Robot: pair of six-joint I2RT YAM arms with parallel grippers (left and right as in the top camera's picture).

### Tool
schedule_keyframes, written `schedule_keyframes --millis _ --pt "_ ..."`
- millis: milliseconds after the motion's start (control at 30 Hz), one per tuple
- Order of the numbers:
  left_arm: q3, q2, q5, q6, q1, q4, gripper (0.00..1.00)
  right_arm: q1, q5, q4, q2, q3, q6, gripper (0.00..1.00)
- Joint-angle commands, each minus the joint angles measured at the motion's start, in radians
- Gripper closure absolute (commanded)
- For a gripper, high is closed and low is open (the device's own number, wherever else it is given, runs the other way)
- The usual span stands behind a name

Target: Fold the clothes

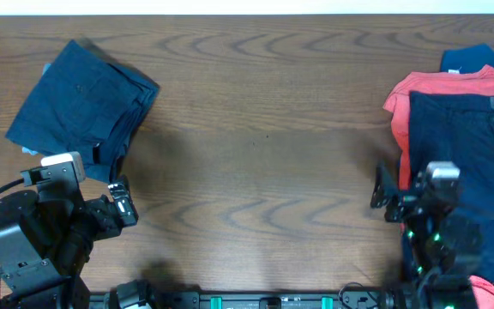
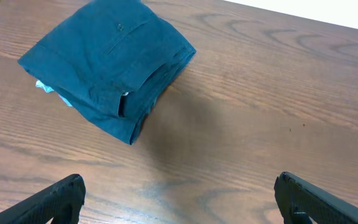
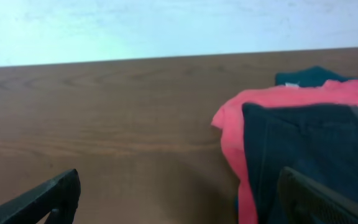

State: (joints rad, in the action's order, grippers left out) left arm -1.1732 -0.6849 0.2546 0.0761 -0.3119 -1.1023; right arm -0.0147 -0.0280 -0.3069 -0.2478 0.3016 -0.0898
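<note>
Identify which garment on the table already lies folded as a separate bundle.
The blue garment on the left: it sits apart, folded compact. The navy garment and coral garment lie stacked at the right.

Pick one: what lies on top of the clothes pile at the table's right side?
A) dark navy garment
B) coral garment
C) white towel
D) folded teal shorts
A: the dark navy garment lies over the coral garment, whose edge sticks out along its left and far sides in both the overhead and right wrist views.
</note>
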Motion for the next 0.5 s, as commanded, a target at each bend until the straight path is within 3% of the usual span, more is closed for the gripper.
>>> schedule_keyframes --millis 0,133,467 --pt "-0.004 0.0 -0.009 0.006 0.006 0.0 0.02 0.009 -0.033 0.031 0.132 -0.105 0.02 0.01" --pt "-0.004 0.0 -0.009 0.006 0.006 0.0 0.02 0.01 -0.036 0.051 0.246 -0.203 0.021 0.01" --pt "-0.004 0.0 -0.009 0.006 0.006 0.0 0.02 0.009 -0.043 0.143 0.243 -0.254 0.02 0.01"
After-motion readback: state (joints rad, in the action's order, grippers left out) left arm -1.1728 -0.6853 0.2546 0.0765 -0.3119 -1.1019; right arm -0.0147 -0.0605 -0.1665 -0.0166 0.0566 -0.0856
